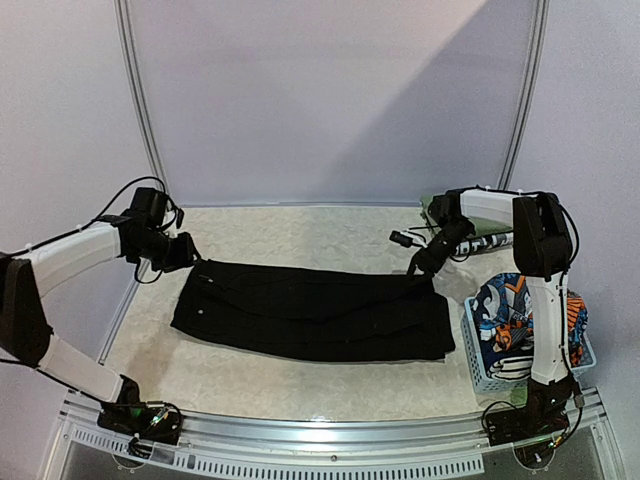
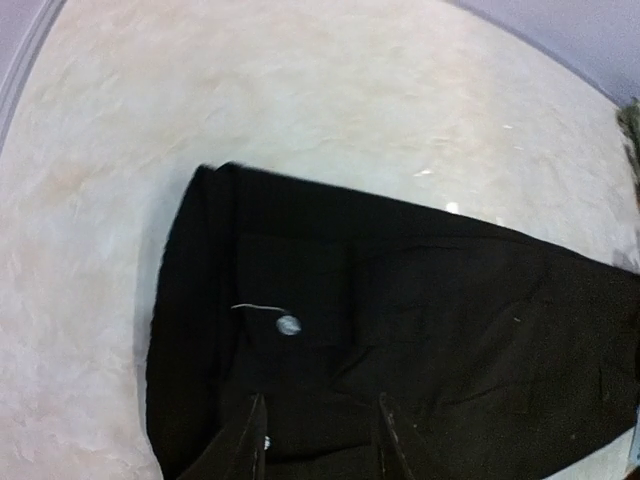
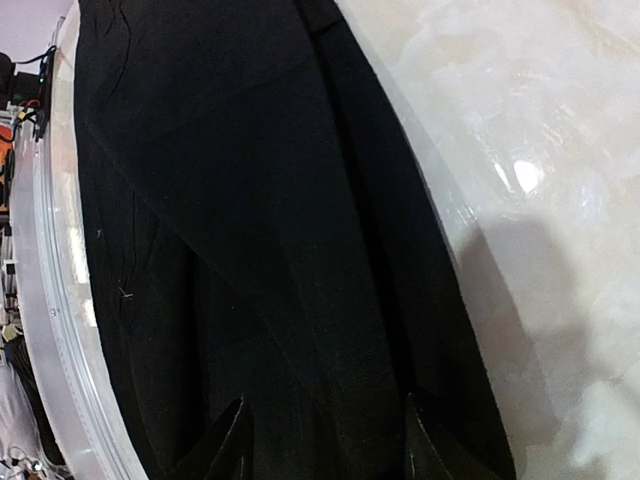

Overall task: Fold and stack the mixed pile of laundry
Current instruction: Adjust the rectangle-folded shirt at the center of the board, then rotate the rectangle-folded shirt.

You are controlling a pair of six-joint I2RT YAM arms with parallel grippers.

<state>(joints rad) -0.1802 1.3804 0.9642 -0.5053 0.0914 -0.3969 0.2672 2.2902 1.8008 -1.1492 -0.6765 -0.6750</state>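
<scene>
Loosely flat black garment (image 1: 310,312), left fingers (image 2: 258,442) and right fingers (image 3: 232,448) parted over its ends, empty.

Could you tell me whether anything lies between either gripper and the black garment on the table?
Nothing visible does. The left gripper and right gripper each hang directly over the black garment, jaws apart, only its cloth showing between them.
</scene>
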